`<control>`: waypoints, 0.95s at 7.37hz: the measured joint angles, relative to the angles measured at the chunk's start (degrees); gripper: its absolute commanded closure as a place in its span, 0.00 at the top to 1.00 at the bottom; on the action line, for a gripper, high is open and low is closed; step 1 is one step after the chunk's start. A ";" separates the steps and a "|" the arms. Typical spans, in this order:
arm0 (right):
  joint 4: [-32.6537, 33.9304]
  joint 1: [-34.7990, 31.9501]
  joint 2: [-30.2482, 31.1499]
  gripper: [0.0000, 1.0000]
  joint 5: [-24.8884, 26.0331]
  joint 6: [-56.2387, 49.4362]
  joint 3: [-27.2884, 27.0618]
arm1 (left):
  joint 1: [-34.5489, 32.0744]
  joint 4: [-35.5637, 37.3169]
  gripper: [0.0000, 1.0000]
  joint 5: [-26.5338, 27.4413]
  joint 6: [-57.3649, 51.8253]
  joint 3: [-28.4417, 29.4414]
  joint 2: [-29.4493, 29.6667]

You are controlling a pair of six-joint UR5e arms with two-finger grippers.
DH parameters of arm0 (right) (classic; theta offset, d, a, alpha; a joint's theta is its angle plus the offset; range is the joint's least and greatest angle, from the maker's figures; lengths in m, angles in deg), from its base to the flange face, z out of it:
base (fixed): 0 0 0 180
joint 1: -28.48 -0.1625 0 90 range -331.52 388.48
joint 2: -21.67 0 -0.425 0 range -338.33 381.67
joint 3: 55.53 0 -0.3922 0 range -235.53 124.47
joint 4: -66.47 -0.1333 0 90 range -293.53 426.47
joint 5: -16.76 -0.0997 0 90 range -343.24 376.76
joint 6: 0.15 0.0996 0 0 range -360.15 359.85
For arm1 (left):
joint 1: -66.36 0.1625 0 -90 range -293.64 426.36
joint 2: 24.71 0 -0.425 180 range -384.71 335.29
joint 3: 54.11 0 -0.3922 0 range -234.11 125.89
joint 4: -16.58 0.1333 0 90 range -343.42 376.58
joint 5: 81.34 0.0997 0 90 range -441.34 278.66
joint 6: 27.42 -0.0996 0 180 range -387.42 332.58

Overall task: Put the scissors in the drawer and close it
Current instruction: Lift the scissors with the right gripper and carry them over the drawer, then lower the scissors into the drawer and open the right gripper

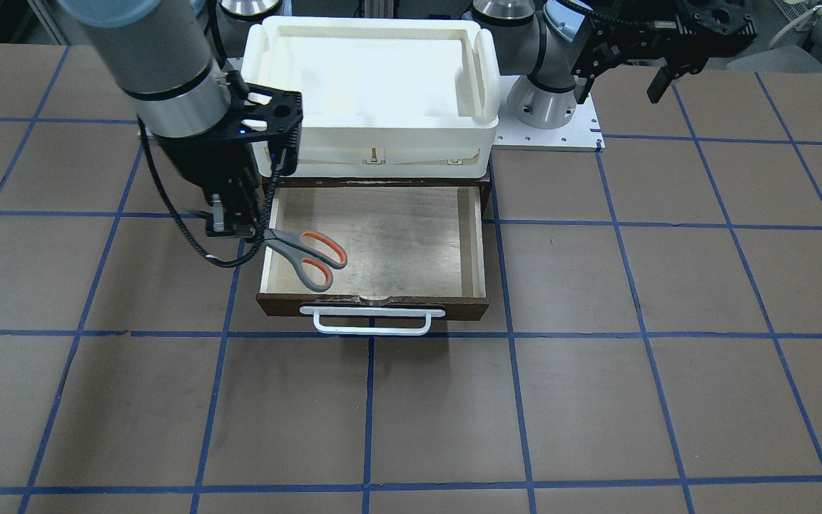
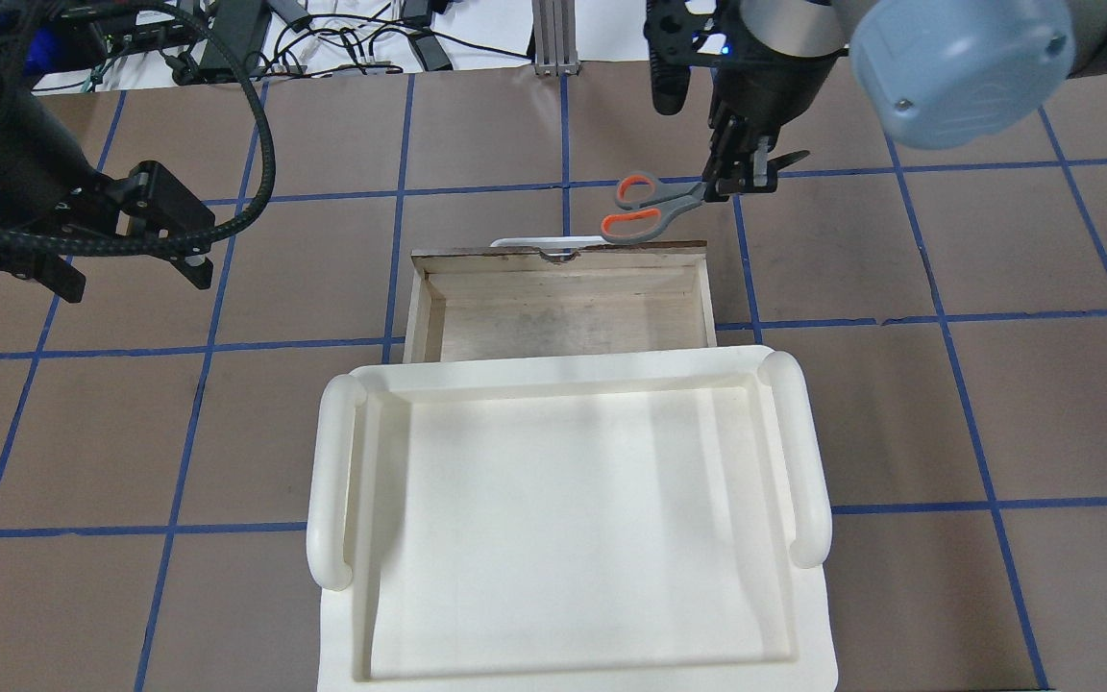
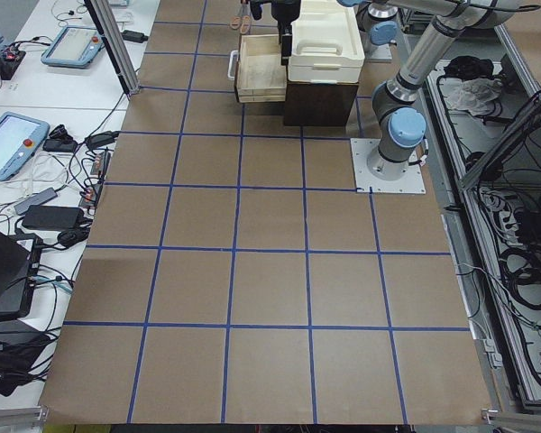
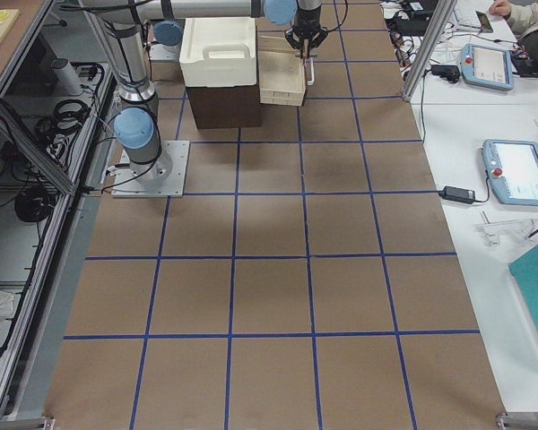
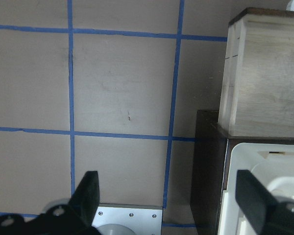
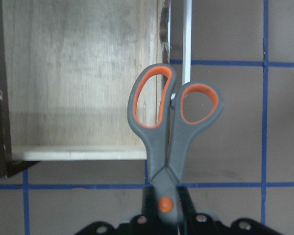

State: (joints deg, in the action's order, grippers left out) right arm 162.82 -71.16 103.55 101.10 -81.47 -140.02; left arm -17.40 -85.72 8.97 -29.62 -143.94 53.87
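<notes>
Operator: Where are the small grey-and-orange-handled scissors point(image 1: 305, 255)?
Inspector: Your right hand point(image 1: 240, 232) is clenched on their dark blades, handles held over a front corner of the open dark-fronted wooden drawer point(image 1: 397, 246). Your left hand point(image 2: 131, 277) is spread, grasping nothing, well apart above the brown gridded tabletop point(image 2: 899, 404).

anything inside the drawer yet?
Only bare pale wood shows in the drawer. The scissors hang in the right gripper above its front edge. Whatever runs back under the white tray is hidden.
</notes>
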 measured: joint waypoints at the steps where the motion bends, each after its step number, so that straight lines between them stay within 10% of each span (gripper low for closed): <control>1: -0.49 -2.29 -0.18 0.00 -0.86 1.43 -0.29 | -0.01 -0.98 1.00 0.25 0.00 -0.01 -0.10; 7: -2.30 -4.39 -3.19 0.00 -8.28 2.13 -4.34 | -0.16 -3.06 1.00 0.40 0.00 -0.05 -0.66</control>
State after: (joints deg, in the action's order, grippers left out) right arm 160.53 -75.54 100.36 92.82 -79.33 -144.36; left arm -17.56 -88.78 9.37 -29.61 -143.99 53.21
